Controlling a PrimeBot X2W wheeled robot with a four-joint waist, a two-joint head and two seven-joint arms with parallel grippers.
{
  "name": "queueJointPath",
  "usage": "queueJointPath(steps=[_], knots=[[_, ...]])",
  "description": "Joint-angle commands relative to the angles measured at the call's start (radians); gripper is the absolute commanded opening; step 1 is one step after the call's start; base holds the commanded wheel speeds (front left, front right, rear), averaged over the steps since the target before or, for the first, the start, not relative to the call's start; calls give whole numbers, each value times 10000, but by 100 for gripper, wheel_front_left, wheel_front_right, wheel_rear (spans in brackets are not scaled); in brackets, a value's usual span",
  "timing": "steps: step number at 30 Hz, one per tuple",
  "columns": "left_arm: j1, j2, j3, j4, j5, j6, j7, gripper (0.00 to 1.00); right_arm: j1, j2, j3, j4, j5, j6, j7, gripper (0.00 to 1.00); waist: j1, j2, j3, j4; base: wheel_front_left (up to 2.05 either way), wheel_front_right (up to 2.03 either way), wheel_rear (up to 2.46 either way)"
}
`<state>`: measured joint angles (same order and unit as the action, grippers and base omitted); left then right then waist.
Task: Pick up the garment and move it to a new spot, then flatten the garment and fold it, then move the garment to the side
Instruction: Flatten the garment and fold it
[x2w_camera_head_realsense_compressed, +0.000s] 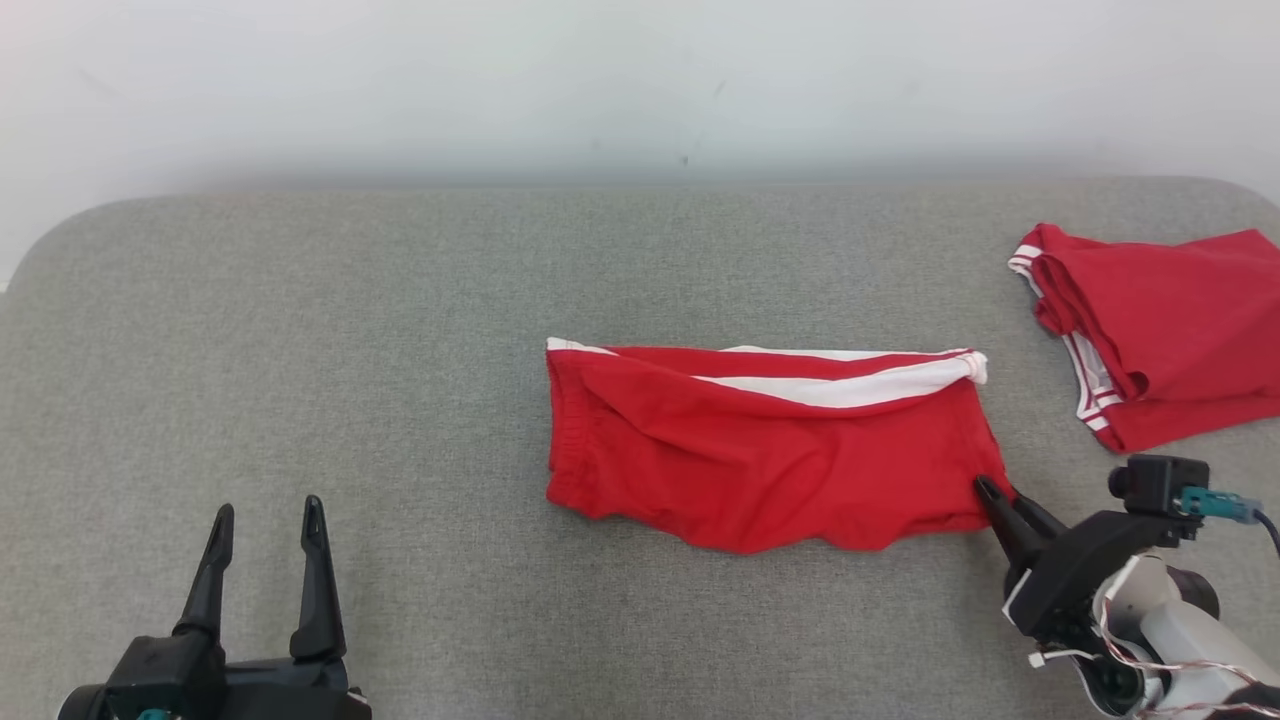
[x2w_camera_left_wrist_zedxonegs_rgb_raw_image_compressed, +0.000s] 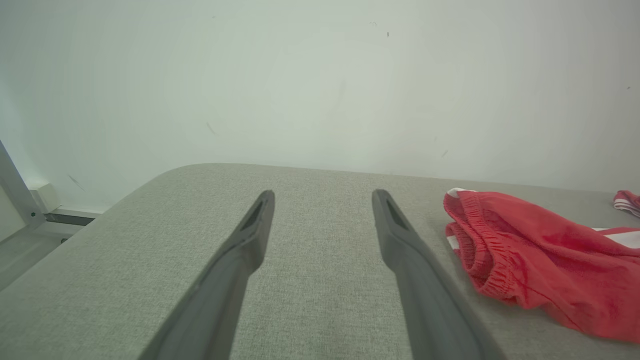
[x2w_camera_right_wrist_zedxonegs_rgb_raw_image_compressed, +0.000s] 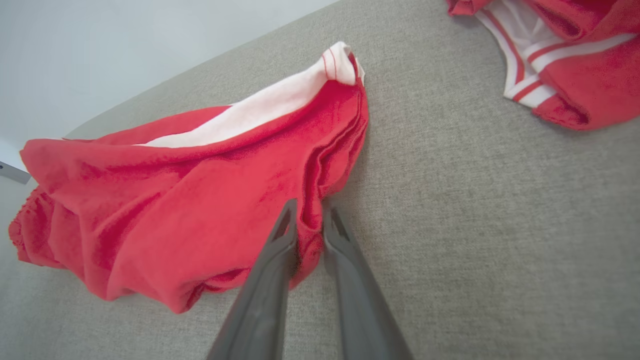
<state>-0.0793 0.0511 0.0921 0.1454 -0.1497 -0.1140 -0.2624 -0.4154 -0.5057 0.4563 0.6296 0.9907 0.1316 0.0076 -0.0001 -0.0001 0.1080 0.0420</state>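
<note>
Red garment (x2w_camera_head_realsense_compressed: 760, 460) is lying mid-frame, its long axis running left to right, and I am pinching its lower right corner between the nearly closed fingers of my right gripper (x2w_camera_right_wrist_zedxonegs_rgb_raw_image_compressed: 310, 216), while my left gripper (x2w_camera_head_realsense_compressed: 268, 512) is hovering spread wide, well apart at lower left.

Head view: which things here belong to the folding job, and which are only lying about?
Belong to the job:
- red shorts in the middle of the table
- right gripper, fingers shut on the shorts' near right corner
- left gripper, open, apart from the shorts

Lying about:
- folded red garment at the far right, touched by nothing
</note>
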Motion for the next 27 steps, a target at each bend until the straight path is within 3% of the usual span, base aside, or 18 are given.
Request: queueJointPath(steps=[1, 2, 12, 27], knots=[[133, -9, -5, -54, 109, 24, -32, 100, 157, -65, -62, -102, -119, -26, -25, 75, 1, 1, -57, -68, 0, 0, 0], [133, -7, -3, -24, 170, 18, -32, 100, 243, -79, -149, -188, -173, -25, 0, 100, 1, 1, -49, -65, 0, 0, 0], [158, -11, -79, -73, 534, 48, -32, 100, -420, 51, -1018, -76, -1553, -25, 303, 100, 1, 1, 126, 67, 0, 0, 0], [-103, -11, -351, 138, 342, 139, -32, 100, -1850, 993, -1405, 2856, -2973, -25, 1155, 100, 1, 1, 442, 558, 0, 0, 0]])
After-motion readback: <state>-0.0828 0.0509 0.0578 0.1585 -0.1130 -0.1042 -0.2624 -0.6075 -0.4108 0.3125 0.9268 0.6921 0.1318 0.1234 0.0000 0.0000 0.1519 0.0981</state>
